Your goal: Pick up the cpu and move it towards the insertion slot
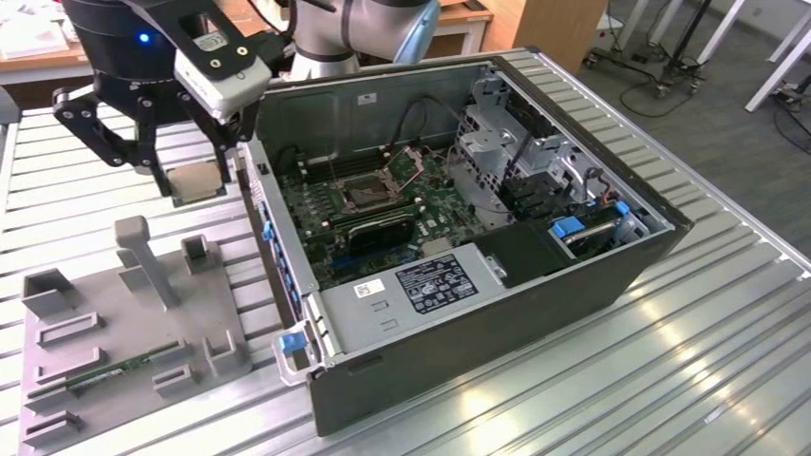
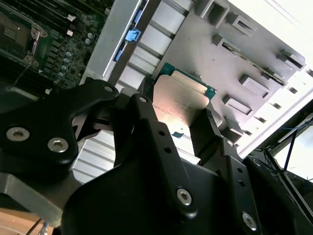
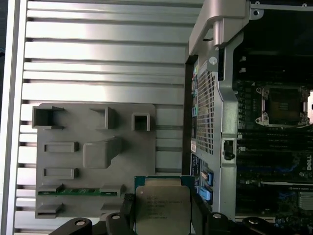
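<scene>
The cpu (image 1: 199,182), a flat square chip with a silver top, hangs above the slatted table just off the exterior view's left of the open computer case. My gripper (image 1: 197,177) is shut on it, one black finger on each of two opposite edges. Both wrist views show the cpu (image 2: 178,103) (image 3: 162,205) clamped between the fingers (image 2: 142,127) (image 3: 198,210). The insertion slot (image 1: 365,193), a silver-framed square socket with a dark centre, lies on the green motherboard inside the case, apart from the chip. This socket (image 3: 284,104) (image 2: 12,34) shows in both wrist views.
A grey fixture plate (image 1: 127,323) (image 3: 93,156) with upright posts and pockets lies on the table below the gripper, holding a green memory stick (image 1: 121,369) (image 3: 80,192). The case wall (image 1: 260,204) stands between the chip and the motherboard. Drive cages and cables (image 1: 507,152) crowd the case's far side.
</scene>
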Motion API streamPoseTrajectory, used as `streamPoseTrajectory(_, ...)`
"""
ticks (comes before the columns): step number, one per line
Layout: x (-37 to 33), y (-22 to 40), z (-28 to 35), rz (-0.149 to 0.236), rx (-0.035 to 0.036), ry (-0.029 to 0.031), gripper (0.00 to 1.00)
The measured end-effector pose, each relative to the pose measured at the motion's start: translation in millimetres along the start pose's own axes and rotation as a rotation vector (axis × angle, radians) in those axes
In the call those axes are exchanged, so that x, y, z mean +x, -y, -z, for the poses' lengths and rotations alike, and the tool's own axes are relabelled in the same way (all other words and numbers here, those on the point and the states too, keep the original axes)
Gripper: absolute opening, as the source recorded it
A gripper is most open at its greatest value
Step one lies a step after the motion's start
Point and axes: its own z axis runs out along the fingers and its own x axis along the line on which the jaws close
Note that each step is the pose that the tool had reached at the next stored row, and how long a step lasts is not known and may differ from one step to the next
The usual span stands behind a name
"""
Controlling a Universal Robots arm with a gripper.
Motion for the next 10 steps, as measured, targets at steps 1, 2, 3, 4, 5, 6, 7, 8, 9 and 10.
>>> streamPoseTrajectory(1, -2.4, 0.0, 0.0, 0.0, 0.0001, -0.0001, 0.54)
streamPoseTrajectory(2, -4.8, 0.1, 0.0, 0.0, 0.0001, 0.0, 0.54)
streamPoseTrajectory(3, -7.2, 0.1, 0.0, 0.0, 0.0, 0.0, 0.54)
streamPoseTrajectory(4, -9.6, 0.2, 0.0, 0.0, 0.0, 0.0, 0.54)
streamPoseTrajectory(5, -12.1, 0.2, 0.0, 0.0, 0.0, 0.0, 0.54)
streamPoseTrajectory(6, -14.6, 0.3, 0.0, 0.0, 0.0, 0.0, 0.54)
streamPoseTrajectory(7, -17.4, 0.3, 0.1, 0.0, 0.0, 0.0, 0.54)
streamPoseTrajectory(8, -19.8, 0.4, 0.1, 0.0, 0.0001, 0.0, 0.54)
streamPoseTrajectory(9, -22.4, 0.4, 0.0, 0.0, 0.0, 0.0, 0.54)
streamPoseTrajectory(10, -25.0, 0.5, 0.0, 0.0, 0.0, 0.0001, 0.54)
